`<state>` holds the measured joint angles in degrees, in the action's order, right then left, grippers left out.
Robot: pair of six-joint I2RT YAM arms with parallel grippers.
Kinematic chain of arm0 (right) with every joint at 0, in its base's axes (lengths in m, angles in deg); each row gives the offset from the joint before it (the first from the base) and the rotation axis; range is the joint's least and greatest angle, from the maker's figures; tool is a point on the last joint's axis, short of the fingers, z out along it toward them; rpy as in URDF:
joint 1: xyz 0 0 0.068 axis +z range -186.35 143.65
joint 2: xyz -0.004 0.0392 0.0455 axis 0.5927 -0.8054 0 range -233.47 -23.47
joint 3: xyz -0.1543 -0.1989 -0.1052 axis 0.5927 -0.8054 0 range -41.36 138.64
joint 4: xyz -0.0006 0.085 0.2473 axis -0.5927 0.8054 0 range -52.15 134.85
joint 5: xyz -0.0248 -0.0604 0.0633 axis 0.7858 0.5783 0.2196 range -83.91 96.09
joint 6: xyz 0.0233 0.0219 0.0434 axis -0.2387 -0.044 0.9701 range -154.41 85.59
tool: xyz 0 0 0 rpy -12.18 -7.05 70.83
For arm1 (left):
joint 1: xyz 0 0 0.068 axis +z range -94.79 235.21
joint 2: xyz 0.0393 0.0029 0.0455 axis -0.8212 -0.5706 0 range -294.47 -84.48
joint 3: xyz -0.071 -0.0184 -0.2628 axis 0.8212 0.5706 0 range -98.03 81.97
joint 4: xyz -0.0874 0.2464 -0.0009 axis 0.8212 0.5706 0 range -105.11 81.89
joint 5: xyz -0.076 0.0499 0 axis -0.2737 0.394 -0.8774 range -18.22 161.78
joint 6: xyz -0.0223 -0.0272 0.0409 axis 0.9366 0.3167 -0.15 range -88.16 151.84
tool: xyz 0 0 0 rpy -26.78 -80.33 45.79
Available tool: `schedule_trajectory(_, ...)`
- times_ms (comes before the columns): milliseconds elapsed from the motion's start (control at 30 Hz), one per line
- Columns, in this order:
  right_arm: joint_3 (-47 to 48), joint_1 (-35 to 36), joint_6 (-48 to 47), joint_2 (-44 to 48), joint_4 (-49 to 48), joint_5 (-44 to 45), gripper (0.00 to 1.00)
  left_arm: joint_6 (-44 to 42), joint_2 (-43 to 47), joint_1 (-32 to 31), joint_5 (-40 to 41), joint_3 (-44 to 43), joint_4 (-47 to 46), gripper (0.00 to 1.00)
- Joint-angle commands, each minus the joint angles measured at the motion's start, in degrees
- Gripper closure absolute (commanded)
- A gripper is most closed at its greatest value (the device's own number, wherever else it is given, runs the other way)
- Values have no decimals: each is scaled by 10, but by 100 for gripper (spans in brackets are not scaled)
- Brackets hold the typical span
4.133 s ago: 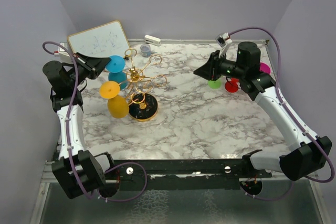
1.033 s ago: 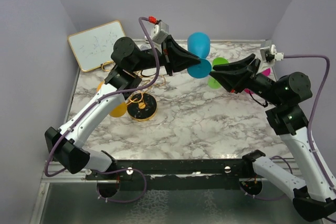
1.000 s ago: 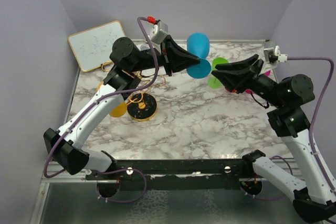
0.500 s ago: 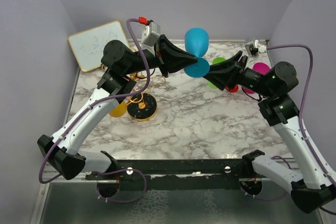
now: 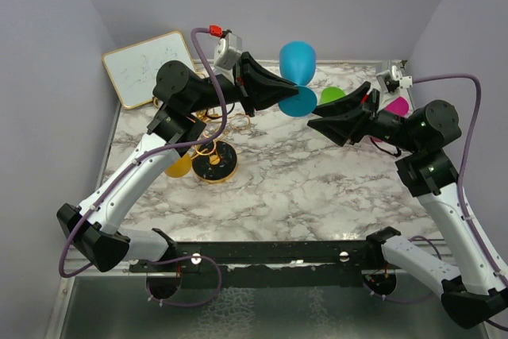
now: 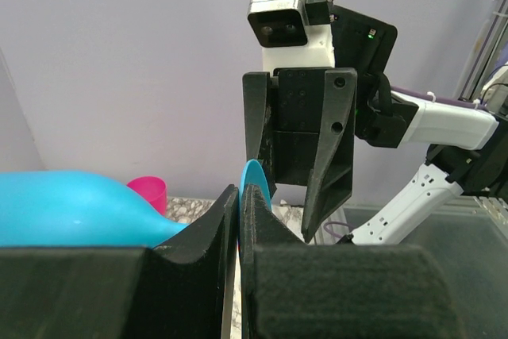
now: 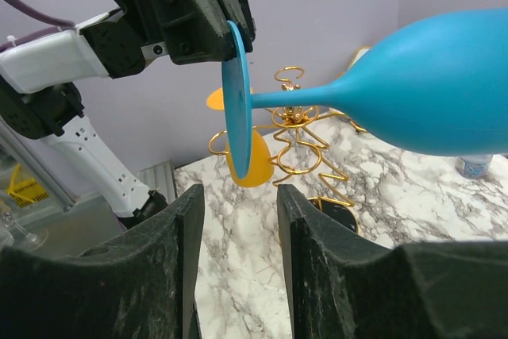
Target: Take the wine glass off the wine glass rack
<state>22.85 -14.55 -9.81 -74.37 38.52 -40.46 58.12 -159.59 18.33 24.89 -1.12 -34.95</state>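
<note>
My left gripper [image 5: 290, 94] is shut on the round foot [image 6: 255, 183] of a blue wine glass [image 5: 298, 60] and holds it high over the table's back middle, stem sideways. The bowl fills the left of the left wrist view [image 6: 71, 208]. The right wrist view shows the foot [image 7: 236, 109] edge-on and the bowl [image 7: 436, 93]. My right gripper [image 5: 316, 125] is open and empty, just below and right of the foot. The gold wine glass rack [image 5: 213, 129] stands on its black base [image 5: 216, 166] at the left, with a yellow glass [image 5: 176, 166] hanging on it.
A whiteboard [image 5: 149, 65] leans at the back left. A green glass [image 5: 332, 94] and a magenta glass [image 5: 397, 106] stand at the back right, behind my right arm. Walls close in the left, back and right.
My right gripper has drawn back a little from the blue foot. My left gripper holds the glass in the same place as half a second ago.
</note>
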Motion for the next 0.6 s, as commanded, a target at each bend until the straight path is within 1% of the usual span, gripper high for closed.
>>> schedule_trajectory(0,7,0,9,-1,-18,-13,58,17,-3,-5,4,1,-40,100)
schedule_trajectory(400,21,1,38,-26,-56,-23,59,18,-9,-17,2,8,-42,100)
schedule_trajectory(500,24,0,41,-31,-60,-21,63,18,-15,-21,-1,7,-42,100)
schedule_trajectory(567,24,1,43,-34,-61,-21,68,16,-17,-24,-3,7,-40,100)
